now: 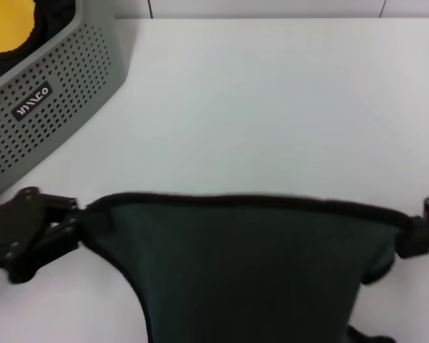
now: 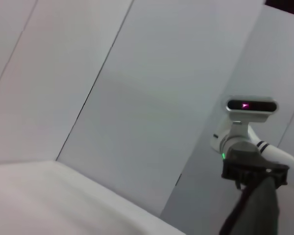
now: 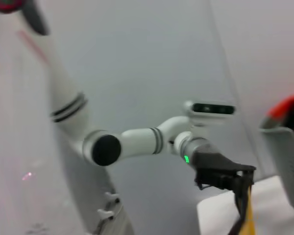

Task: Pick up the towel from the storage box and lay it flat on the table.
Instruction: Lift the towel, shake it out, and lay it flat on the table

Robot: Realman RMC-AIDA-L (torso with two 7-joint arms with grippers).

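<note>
— How does the towel (image 1: 250,271) look?
— Dark green face up, black stitched edge taut, stretched above the white worktop (image 1: 272,107).
— And the storage box (image 1: 50,107)?
— Far left corner; yellow cloth (image 1: 7,25) lies inside.
— Who holds the towel?
— Left end effector (image 1: 75,221) is clamped on one top corner, right end effector (image 1: 407,232) pinches the other.

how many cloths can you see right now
2. The towel, dark green side showing, hangs stretched between the left gripper and right gripper above the table. A yellow cloth lies in the storage box; more may be hidden.
</note>
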